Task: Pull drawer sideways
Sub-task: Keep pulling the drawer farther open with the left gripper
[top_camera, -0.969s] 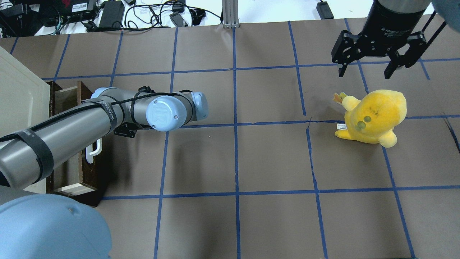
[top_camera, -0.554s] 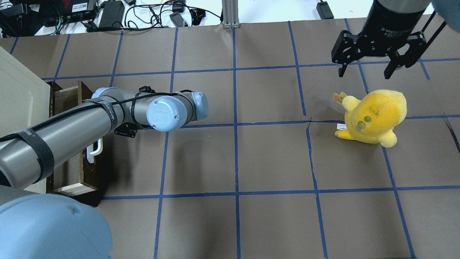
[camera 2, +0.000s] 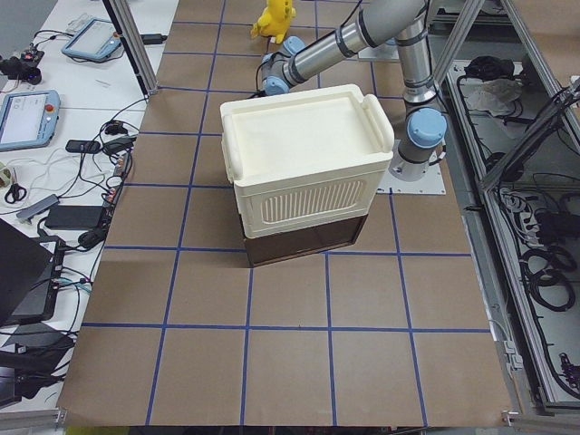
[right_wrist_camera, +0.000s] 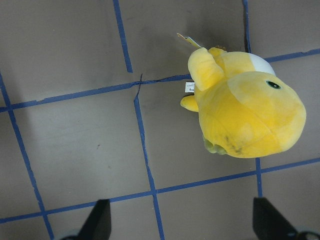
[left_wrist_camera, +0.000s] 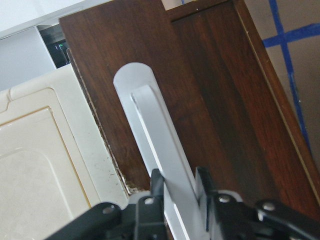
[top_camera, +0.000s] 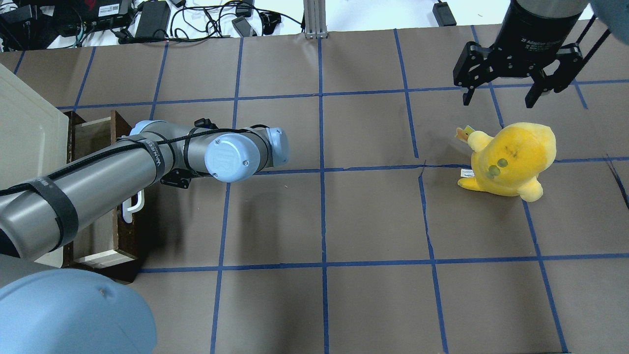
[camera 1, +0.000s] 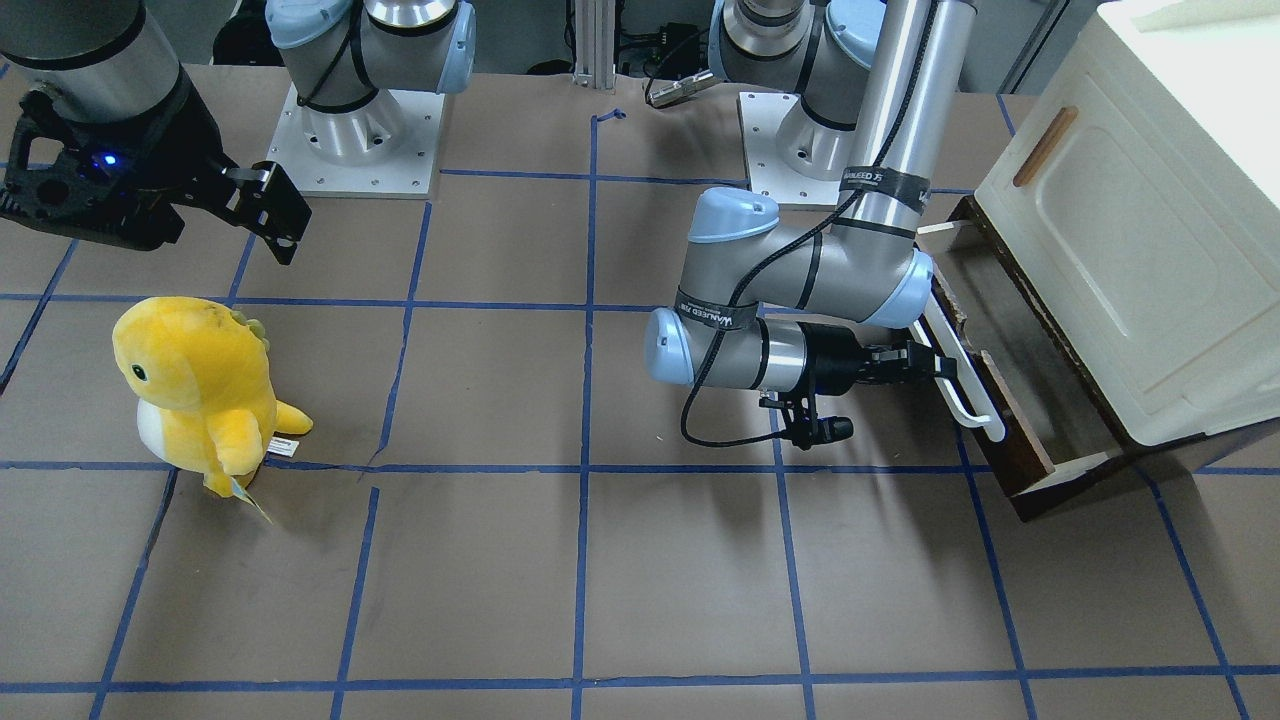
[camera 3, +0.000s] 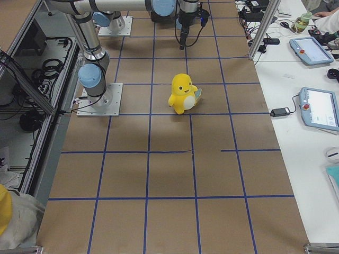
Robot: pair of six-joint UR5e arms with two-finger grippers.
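Observation:
The drawer (camera 1: 1012, 432) has a dark brown front and a long white bar handle (camera 1: 962, 388). It stands partly out from under the cream-white cabinet (camera 1: 1130, 250). My left gripper (camera 1: 925, 362) is shut on the handle. In the left wrist view both fingers (left_wrist_camera: 156, 186) clamp the white handle (left_wrist_camera: 150, 125) against the brown front (left_wrist_camera: 220, 100). In the overhead view my left forearm hides that gripper, and the handle's end (top_camera: 133, 206) shows below it. My right gripper (top_camera: 501, 101) is open and empty, up above the table's far right.
A yellow plush toy (top_camera: 511, 157) stands on the brown paper just below my right gripper and also shows in the right wrist view (right_wrist_camera: 245, 115). The cabinet door has a small brown wooden handle (camera 1: 1045, 145). Cables and devices (top_camera: 147, 19) lie beyond the far edge.
My left arm has moved a little to the right in the overhead view, and the drawer has slid further out of the cabinet with it. The right arm has not moved.

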